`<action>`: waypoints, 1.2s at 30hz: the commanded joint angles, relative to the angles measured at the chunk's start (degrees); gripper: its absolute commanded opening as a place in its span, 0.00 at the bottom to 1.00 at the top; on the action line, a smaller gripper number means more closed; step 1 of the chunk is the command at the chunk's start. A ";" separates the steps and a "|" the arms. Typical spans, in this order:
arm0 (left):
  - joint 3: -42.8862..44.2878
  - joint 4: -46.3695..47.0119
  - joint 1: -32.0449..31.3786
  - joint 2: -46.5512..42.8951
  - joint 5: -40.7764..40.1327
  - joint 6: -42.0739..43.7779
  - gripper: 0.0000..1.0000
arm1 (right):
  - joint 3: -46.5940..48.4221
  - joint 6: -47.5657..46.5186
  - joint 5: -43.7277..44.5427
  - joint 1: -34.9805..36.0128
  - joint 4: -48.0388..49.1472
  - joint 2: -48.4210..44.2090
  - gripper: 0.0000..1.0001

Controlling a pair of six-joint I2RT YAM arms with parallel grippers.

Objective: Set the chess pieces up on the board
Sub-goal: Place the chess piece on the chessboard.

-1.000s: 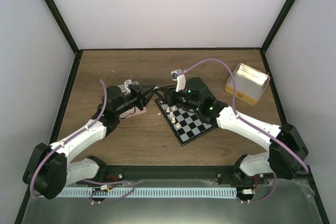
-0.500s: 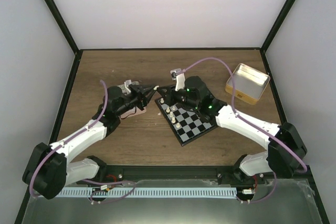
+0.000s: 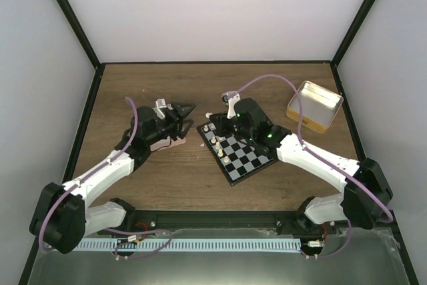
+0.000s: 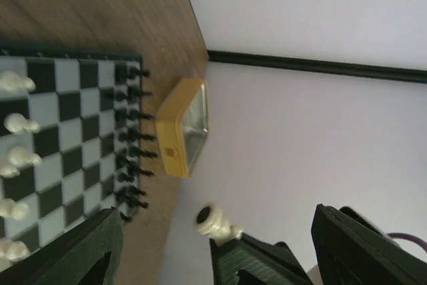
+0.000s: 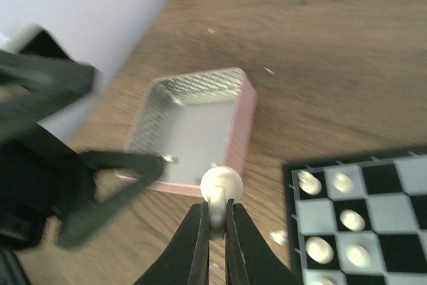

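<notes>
Clamping a cream-white, round-headed chess piece (image 5: 221, 181): right jaws; left jaws spread wide.

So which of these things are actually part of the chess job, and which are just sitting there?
Part of the job: small black-and-grey chequered chessboard; tiny cream-white chessmen on it; tiny black chessmen along its edge; cream-white piece pinched in the right gripper; pink-sided metal tin.
Lying about: yellow metal tin.

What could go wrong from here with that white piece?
The right fingers pinch the white piece by its head end, so it might twist or slip out. Nearby white pieces on the board stand close together; lowering it could topple them. The open left fingers hover nearby, so the arms might touch.
</notes>
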 commanded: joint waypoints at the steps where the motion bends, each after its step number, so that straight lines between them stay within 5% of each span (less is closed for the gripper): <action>1: 7.35 -15.94 1.78 0.54 -1.99 24.30 0.82 | -2.83 -2.74 3.22 -2.63 -10.61 -2.08 0.01; 6: 11.85 -26.88 1.75 -0.21 -9.28 39.30 1.00 | -6.73 -3.71 3.63 -5.17 -16.34 -1.75 0.01; 11: 14.32 -31.37 1.80 -0.15 -12.82 47.13 1.00 | -7.30 -4.66 1.01 -5.24 -20.50 -0.50 0.01; 23: 14.56 -33.14 1.92 0.07 -15.50 51.94 1.00 | -11.35 -0.74 2.94 -1.19 -31.74 -2.35 0.01; 36: 14.48 -33.64 3.00 0.58 -14.75 51.81 1.00 | -11.89 -0.80 -2.16 2.32 -28.39 -0.64 0.01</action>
